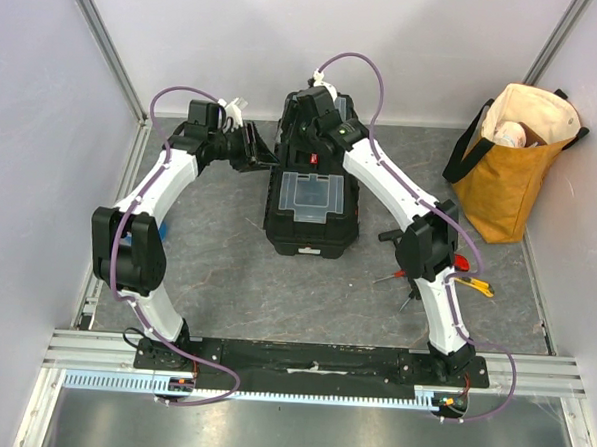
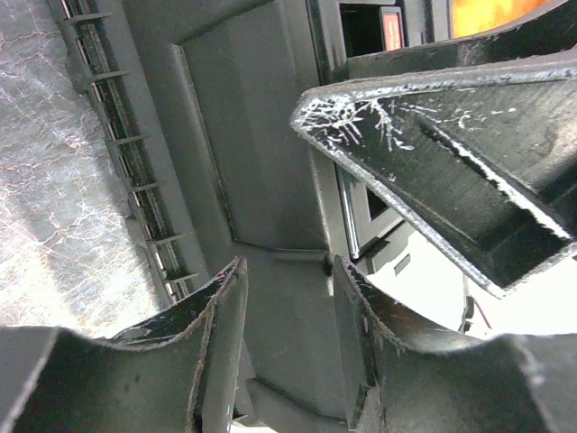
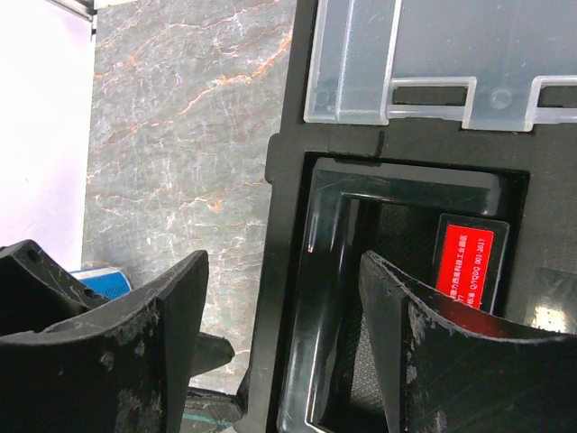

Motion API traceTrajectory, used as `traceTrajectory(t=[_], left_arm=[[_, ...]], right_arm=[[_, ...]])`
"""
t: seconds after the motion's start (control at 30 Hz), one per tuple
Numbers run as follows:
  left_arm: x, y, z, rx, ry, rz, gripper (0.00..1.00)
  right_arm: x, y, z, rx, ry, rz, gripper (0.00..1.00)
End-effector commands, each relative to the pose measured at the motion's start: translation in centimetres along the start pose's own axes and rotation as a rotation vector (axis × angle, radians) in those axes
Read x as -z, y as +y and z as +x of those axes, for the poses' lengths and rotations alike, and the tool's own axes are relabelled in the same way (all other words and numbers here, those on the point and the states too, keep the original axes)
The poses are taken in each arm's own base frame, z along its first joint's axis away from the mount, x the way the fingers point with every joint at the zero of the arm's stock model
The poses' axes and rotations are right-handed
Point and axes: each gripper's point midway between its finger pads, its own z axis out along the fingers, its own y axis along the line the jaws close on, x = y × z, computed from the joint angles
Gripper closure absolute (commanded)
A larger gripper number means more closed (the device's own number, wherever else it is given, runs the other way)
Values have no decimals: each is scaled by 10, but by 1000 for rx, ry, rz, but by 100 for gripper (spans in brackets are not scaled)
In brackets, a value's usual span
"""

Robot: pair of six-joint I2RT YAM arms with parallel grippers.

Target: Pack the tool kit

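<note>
Toolbox [image 1: 311, 239]: rigid, slick, probably heavy; you grip at the handle recess [image 3: 388, 225]. Left fingers [image 2: 212, 352] half-open, right fingers [image 3: 153, 343] wide, both empty.

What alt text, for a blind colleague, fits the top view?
Two robot arms reach a black toolbox on a table: left pincer at its side, right pincer above it. Hand tools and a tote bag lie rightward.
</note>
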Motion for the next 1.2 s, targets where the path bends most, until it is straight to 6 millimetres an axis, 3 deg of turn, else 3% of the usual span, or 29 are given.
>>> traceTrajectory(t=[0.0,0.17,0.3,0.5,0.63,0.77,0.97,1.07,1.17], left_arm=[[12,-15,-1,-60,-15,27,51],[20,-23,-6,-73,-36,27,51],[24,-32,-10,-79,-49,46,51],[30,-49,-20,-88,-89,100,51],[30,-62,-27,-101,-115,147,45],[19,-65,-27,-95,-104,158,42],[-14,-61,-19,-72,-50,110,39],[-26,-66,-19,-77,-35,98,39],[-34,-58,-22,-51,-40,54,39]], right_arm=[[-27,3,60,-17,160,-26,26],[-14,34,52,-172,208,-277,25],[-8,33,39,-349,208,-432,26],[-1,29,27,-408,195,-538,26],[4,26,19,-438,185,-580,26],[5,20,14,-461,183,-599,26],[7,15,7,-458,164,-595,27],[6,8,5,-460,157,-573,27],[6,-9,-1,-452,130,-499,27]])
